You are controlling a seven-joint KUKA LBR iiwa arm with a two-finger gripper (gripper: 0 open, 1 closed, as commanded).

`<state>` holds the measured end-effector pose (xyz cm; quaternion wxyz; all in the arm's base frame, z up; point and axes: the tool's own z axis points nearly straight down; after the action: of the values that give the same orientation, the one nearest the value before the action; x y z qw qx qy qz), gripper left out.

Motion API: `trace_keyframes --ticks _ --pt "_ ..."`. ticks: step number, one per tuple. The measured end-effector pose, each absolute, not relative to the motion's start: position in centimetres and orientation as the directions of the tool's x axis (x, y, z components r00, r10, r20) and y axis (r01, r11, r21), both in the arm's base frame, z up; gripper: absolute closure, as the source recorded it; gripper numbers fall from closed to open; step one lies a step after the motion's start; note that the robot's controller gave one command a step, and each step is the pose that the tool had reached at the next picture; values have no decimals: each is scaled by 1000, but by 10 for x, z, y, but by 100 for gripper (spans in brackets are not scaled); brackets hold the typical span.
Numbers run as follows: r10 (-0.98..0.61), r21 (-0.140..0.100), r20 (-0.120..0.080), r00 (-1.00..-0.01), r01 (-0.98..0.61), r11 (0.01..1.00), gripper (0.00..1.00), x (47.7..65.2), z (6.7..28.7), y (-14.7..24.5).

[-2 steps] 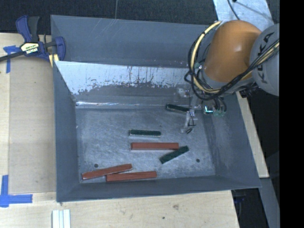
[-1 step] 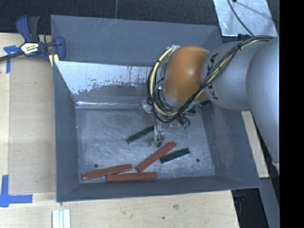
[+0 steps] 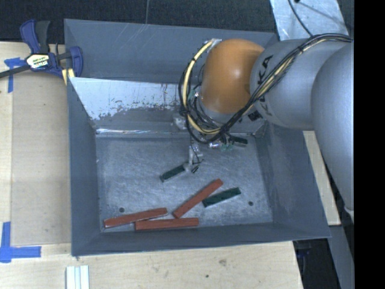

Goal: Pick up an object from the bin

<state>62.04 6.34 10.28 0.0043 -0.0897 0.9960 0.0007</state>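
— Orange cover (image 3: 231, 77) on the wrist sits closest to the lens, with cables looped round it. What's below it?
— The gripper (image 3: 194, 163), pointing down at the floor of the bin (image 3: 84, 179), a little behind the middle. I cannot tell whether it is spread or pressed together; it is shadowed by the wrist.
— And the nearest thing?
— A short dark green stick (image 3: 174, 173), flat on the floor. Its right end lies at the gripper's tip, touching or just beside it. The rest runs off to the view's left and slightly toward the front wall. So the stick's middle is left of the gripper, not under it.
— Does that matter?
— I'd judge so. A grasp at the very end could tip or slide it. Shifting left along the long axis and closing across that axis looks safer.
— Further out?
— A second dark green stick (image 3: 221, 196) lies to the right and nearer the front, well apart. Just beside it is a slanted red-brown stick (image 3: 198, 198). Along the front wall lie a left red-brown stick (image 3: 135, 217) and a front red-brown stick (image 3: 166, 223), close together.
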Motion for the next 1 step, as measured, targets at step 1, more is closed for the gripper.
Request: trace_keyframes --ticks 1 --pt "-149 0 -1 -989 -149 989 0 608 109 62"
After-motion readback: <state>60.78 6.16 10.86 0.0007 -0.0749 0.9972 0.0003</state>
